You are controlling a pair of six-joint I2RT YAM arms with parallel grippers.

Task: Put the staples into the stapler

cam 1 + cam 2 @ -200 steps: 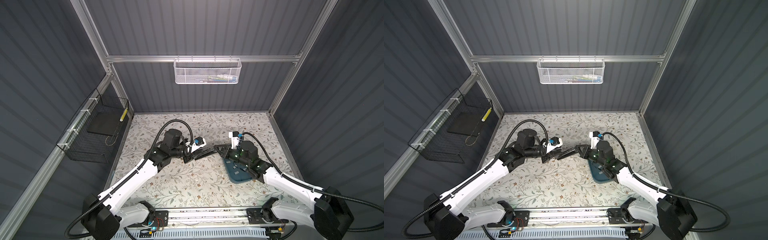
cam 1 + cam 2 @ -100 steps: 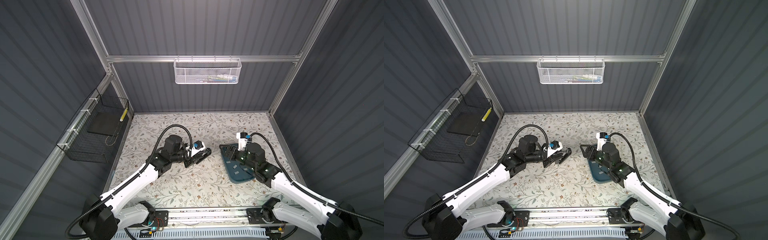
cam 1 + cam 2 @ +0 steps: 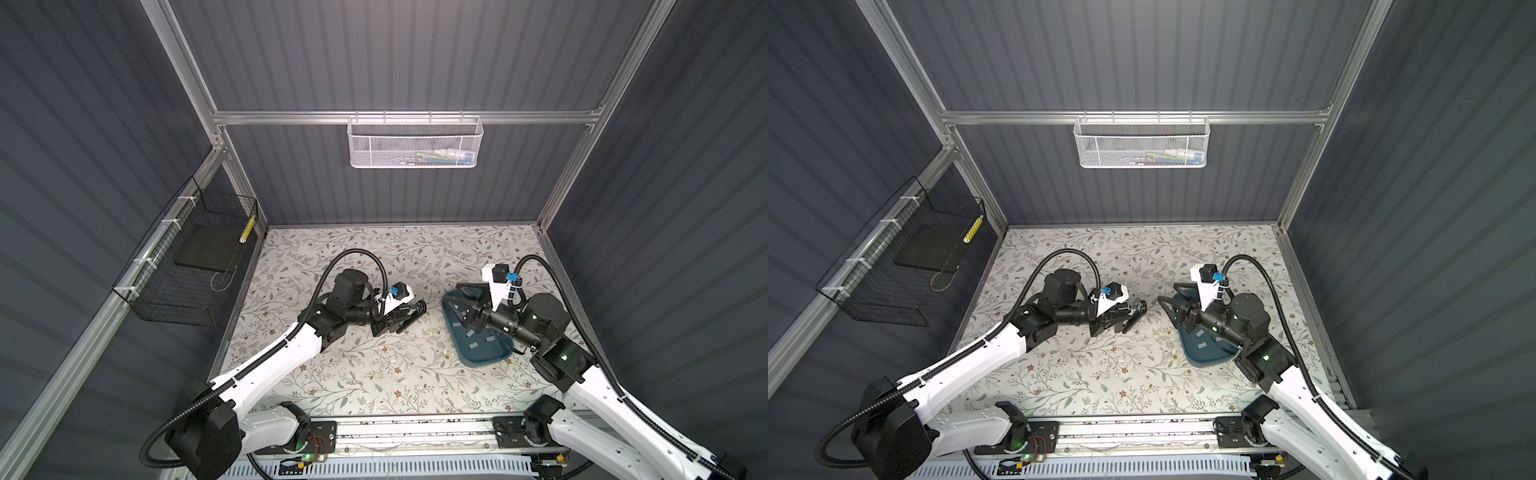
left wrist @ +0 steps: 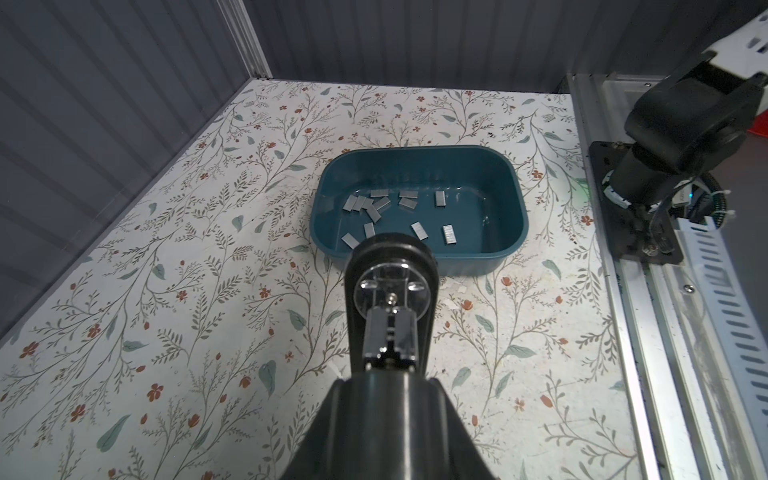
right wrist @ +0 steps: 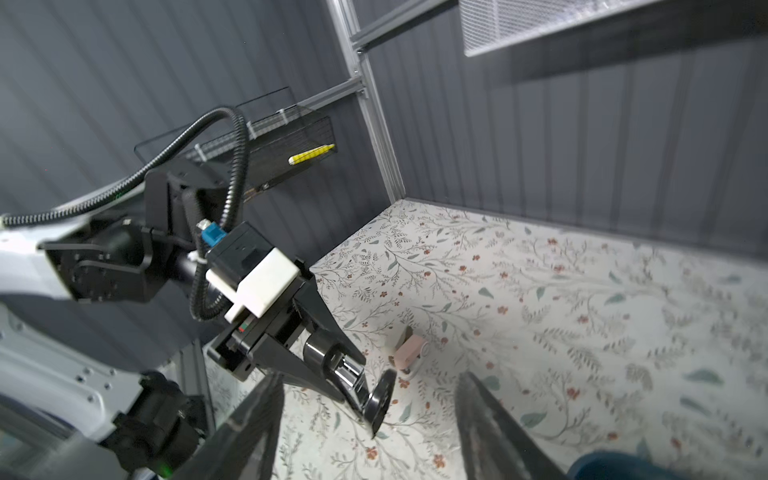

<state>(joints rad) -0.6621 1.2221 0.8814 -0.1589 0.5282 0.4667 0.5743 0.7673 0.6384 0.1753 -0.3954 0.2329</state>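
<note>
Right gripper point(image 3: 457, 301) pulls back open-jawed over the teal plastic tray point(image 4: 415, 148), pointing level toward the stapler; left gripper point(image 3: 395, 322) clamps the black stapler point(image 4: 390, 262).

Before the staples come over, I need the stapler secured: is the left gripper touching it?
Touching. In the right wrist view the left gripper has both fingers pressed on opposite sides of the black stapler, with no gap.

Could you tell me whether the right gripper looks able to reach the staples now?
No: the right gripper hangs open and empty but points level toward the stapler, not down into the tray, where the staples lie uncovered.
</note>
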